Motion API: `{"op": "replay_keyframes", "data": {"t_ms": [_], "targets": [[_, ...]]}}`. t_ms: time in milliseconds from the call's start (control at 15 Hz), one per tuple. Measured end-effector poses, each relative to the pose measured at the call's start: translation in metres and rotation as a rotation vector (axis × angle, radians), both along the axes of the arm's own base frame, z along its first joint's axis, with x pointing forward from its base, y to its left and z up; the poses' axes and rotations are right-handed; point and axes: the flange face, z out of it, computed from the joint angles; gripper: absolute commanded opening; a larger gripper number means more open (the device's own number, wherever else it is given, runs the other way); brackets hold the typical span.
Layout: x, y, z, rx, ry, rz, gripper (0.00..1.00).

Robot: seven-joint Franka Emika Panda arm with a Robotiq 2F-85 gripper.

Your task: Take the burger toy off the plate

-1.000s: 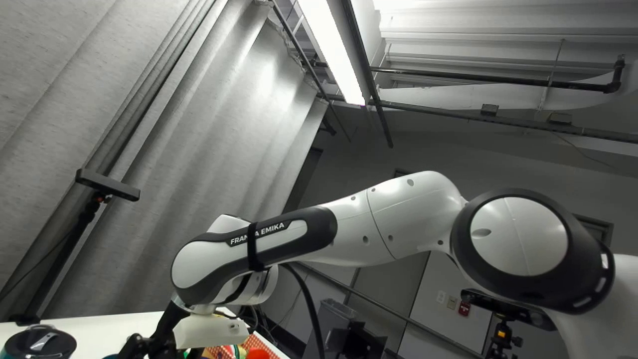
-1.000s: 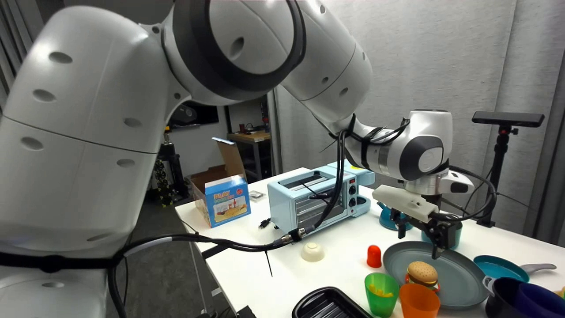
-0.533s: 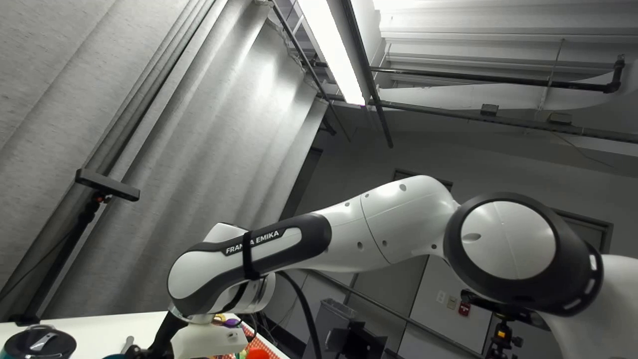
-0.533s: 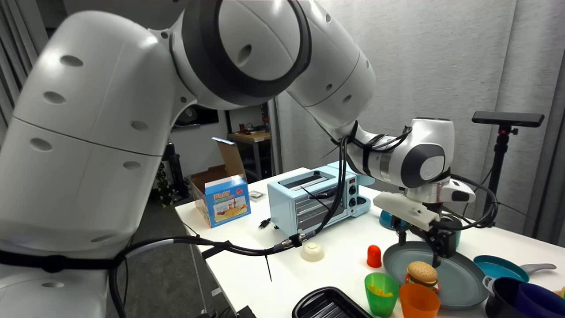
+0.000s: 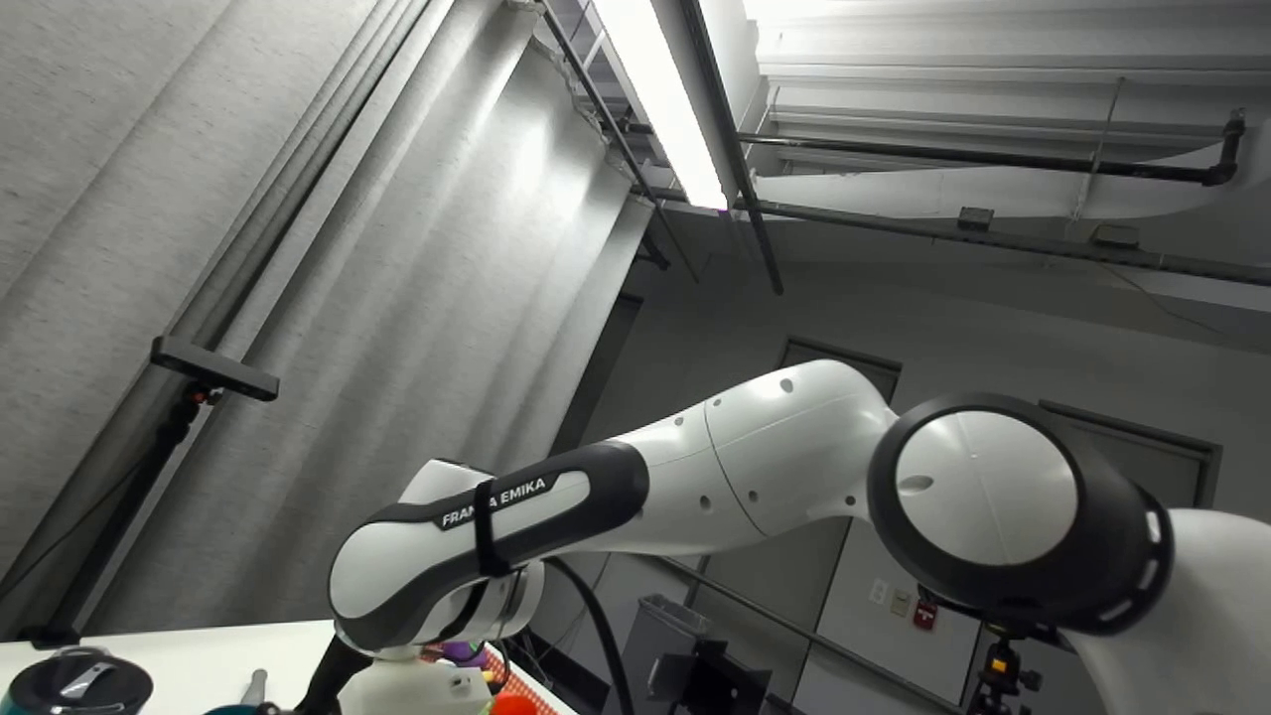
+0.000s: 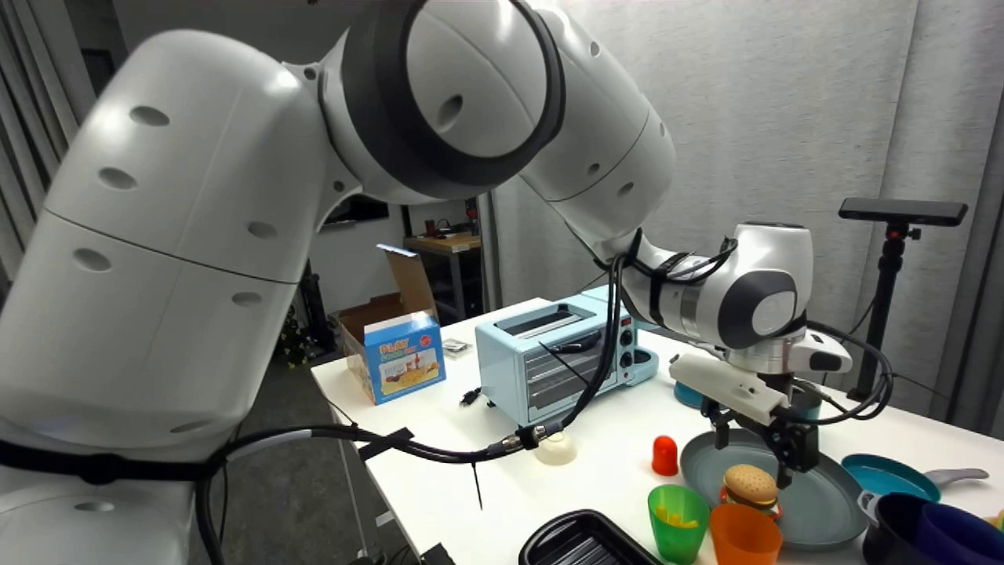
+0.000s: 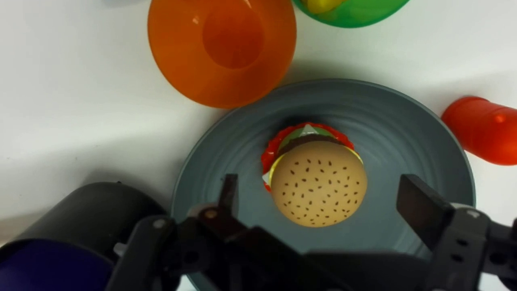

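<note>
The burger toy (image 6: 751, 486) sits on the grey plate (image 6: 820, 514), towards the plate's edge by the orange cup. In the wrist view the burger toy (image 7: 319, 186) has a tan seeded bun top, with red, green and yellow layers showing along one side. The plate (image 7: 436, 165) surrounds it there. My gripper (image 6: 753, 459) is open and empty above the plate, slightly behind the burger toy in that exterior view. In the wrist view the gripper's fingers (image 7: 319, 192) stand wide apart on either side of the bun, not touching it. In an exterior view the gripper is cut off below.
An orange cup (image 7: 222, 52) stands against the plate's edge, beside a green cup (image 6: 677, 534). A red toy piece (image 6: 664, 457) is close to the rim. A dark pot (image 7: 93, 218) and a teal pan (image 6: 886, 477) flank the plate. A toaster oven (image 6: 549, 361) stands farther back.
The arm has come down steadily. My gripper is lower over the plate and a little closer to the burger toy. It stays open, and the burger toy has not moved.
</note>
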Motion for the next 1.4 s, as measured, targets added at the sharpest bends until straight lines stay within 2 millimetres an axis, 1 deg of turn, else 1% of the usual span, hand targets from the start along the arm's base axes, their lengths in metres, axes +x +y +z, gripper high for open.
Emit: {"op": "replay_keyframes", "data": {"t_ms": [133, 533, 733, 1400], "targets": [[0.002, -0.001, -0.003, -0.002, -0.010, 0.000, 1.00], [0.004, 0.004, -0.023, -0.002, -0.015, 0.008, 1.00], [0.003, 0.005, -0.030, -0.001, -0.010, 0.011, 1.00], [0.003, 0.005, -0.035, -0.008, -0.003, 0.021, 1.00]]}}
